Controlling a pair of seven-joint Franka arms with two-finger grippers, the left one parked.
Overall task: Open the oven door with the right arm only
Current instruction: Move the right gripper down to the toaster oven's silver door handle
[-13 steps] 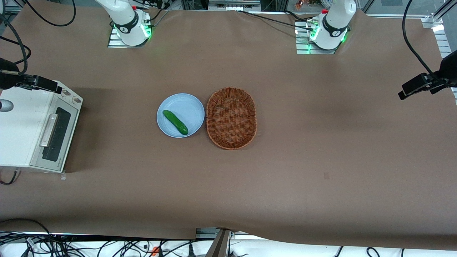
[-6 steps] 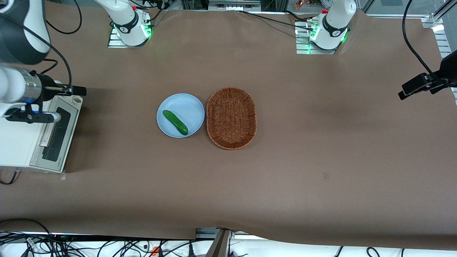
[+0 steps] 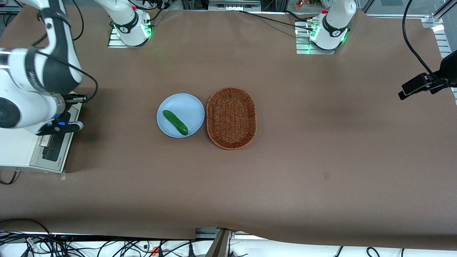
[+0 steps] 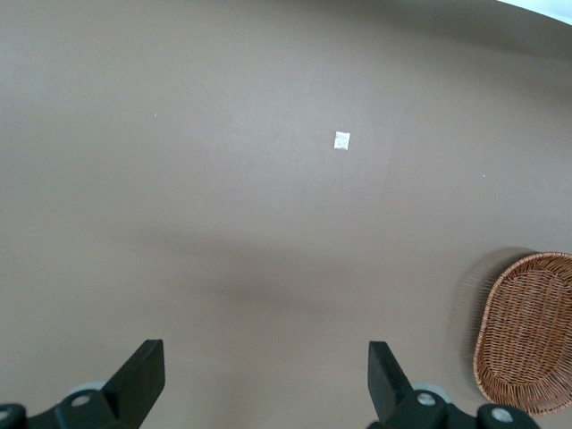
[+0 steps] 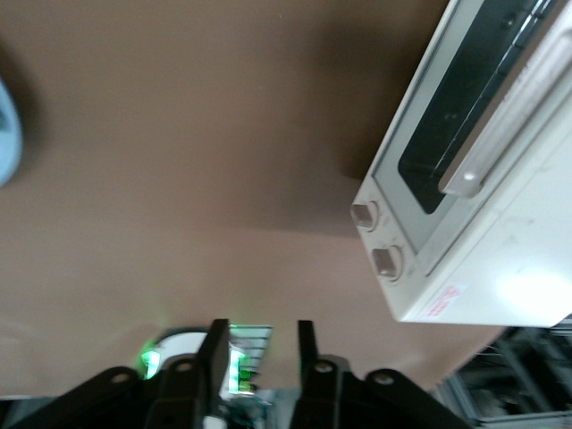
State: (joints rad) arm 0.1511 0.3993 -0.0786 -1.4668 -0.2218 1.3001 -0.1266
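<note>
The cream-white toaster oven (image 3: 14,150) stands at the working arm's end of the table. Its oven door (image 3: 53,150), silver-framed with a dark window, is closed. The right arm (image 3: 32,85) hangs over the oven and hides the knobs and most of the bar handle. My gripper (image 3: 71,125), with a blue light, is above the door's edge, open and empty. In the right wrist view the gripper (image 5: 261,344) has its fingers apart with nothing between them. The oven door (image 5: 447,152), the handle (image 5: 509,125) and two knobs (image 5: 375,237) lie away from the fingers, with no contact.
A pale blue plate (image 3: 185,103) with a green cucumber (image 3: 175,122) sits mid-table, beside a brown wicker basket (image 3: 231,117). The basket also shows in the left wrist view (image 4: 527,331). The two arm bases (image 3: 130,26) stand at the table's back edge.
The right arm has swung in over the oven and down. It now covers the knobs and most of the handle. The door has stayed closed.
</note>
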